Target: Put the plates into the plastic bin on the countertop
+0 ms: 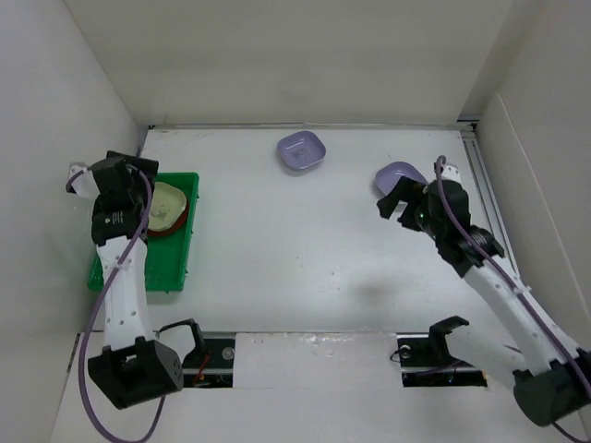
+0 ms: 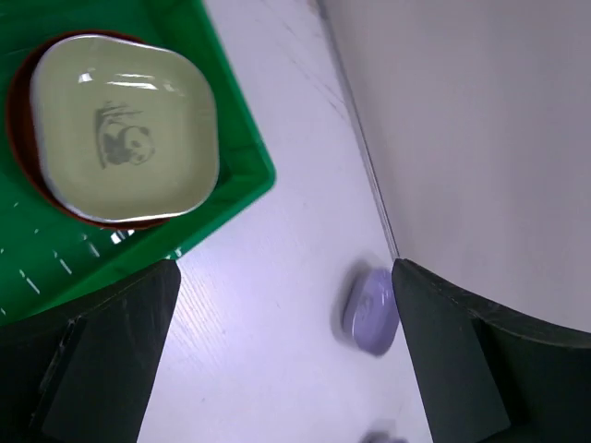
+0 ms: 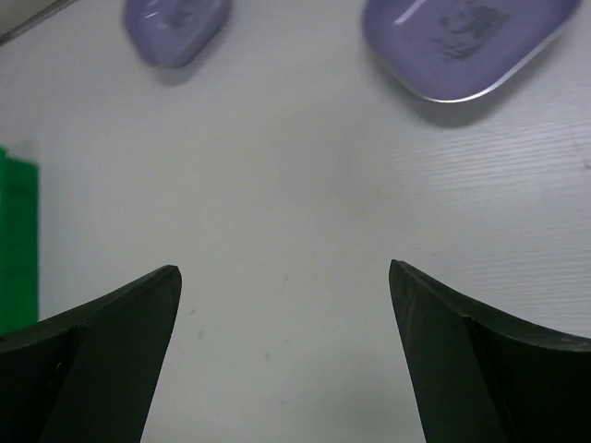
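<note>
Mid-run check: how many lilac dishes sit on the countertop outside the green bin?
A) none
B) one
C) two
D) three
C: one lilac dish lies near the back wall and a second lilac dish just beyond the right gripper, both on the countertop, far from the bin.

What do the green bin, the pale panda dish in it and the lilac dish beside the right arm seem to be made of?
Green bin: probably moulded plastic, saturated colour, faint sheen.
Pale panda dish: glazed ceramic or melamine; glossy highlights, printed motif.
Lilac dish: likely the same, smooth with bright rim glints. Ceramic and melamine cannot be told apart here.
</note>
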Tool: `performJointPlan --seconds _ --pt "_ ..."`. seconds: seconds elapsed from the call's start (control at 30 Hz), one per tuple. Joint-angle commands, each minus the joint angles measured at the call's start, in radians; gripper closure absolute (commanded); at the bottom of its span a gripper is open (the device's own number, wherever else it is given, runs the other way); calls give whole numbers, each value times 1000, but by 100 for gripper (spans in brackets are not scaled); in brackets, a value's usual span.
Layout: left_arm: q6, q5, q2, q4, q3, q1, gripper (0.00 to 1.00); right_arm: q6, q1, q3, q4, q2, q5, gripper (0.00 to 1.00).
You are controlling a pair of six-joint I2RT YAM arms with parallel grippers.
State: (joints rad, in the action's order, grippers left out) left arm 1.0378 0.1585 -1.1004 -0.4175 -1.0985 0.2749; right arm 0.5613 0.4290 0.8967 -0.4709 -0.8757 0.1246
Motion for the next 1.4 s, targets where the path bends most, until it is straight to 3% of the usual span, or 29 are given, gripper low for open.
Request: performJointPlan --seconds 0.0,0.1,0.23,0.4,0.6,0.67,0.8,0.83,0.97,1.0,1.13,1.27,1.37 --pt "-235 -213 69 72 21 0 0 89 -133 -38 127 -129 46 0" --pt "-382 -356 126 115 78 0 0 100 -220 14 164 -281 92 0" --pt "-528 -399 137 88 118 0 0 100 -292 163 146 -517 206 0" --pt "-542 -349 186 89 205 -137 0 109 -404 297 153 -756 204 5" --pt "-568 -425 221 112 235 -137 0 98 -472 424 121 -994 140 7" --pt "-579 -448 221 121 247 -137 0 109 -492 435 121 -1040 100 13" --pt "-579 -429 215 119 236 -137 0 109 -529 453 139 -1086 21 35" --pt "-591 -428 200 109 236 -137 0 98 -529 453 140 -1086 3 55" --pt "-591 -419 163 100 219 -173 0 74 -517 453 140 -1086 3 96" --pt "-591 -406 136 100 195 -195 0 51 -506 441 140 -1053 3 98" --pt "-569 -254 19 19 76 -478 0 -27 -406 406 140 -952 93 100" --pt "-568 -127 -108 -39 -76 -679 0 -109 -254 387 87 -866 225 100" --pt "-591 -74 -229 -87 -199 -808 0 -149 -153 363 66 -810 178 100"
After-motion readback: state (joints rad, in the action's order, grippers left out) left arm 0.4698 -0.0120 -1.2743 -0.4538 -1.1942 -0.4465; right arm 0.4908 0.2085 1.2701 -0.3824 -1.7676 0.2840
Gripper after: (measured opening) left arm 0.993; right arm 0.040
